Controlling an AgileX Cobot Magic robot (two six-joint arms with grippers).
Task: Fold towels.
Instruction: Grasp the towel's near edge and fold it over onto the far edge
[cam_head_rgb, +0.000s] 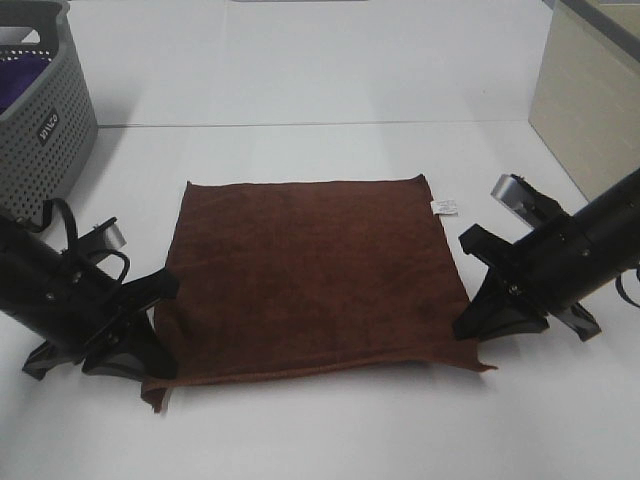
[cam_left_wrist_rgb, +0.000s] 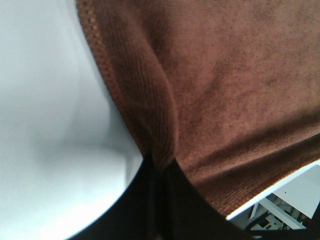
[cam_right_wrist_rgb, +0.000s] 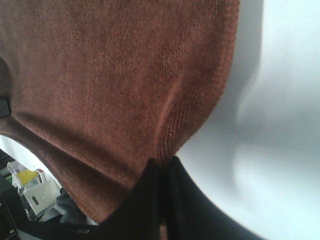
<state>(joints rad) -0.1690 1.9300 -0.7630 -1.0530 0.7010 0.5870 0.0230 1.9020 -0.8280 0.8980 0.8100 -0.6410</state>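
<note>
Reddish-brown thin square towel (cam_head_rgb: 315, 275) spread flat mid white worktop (cam_head_rgb: 320, 80), small white tag (cam_head_rgb: 443, 207) at far-right corner. Left jaws pinched shut on towel's left edge by near corner; right jaws pinched shut on right edge by near corner. Grey perforated plastic basket (cam_head_rgb: 50, 120) far left.

1 high camera overlooks the whole towel (cam_head_rgb: 315, 275); 2 wrist cameras see its edges close up.
</note>
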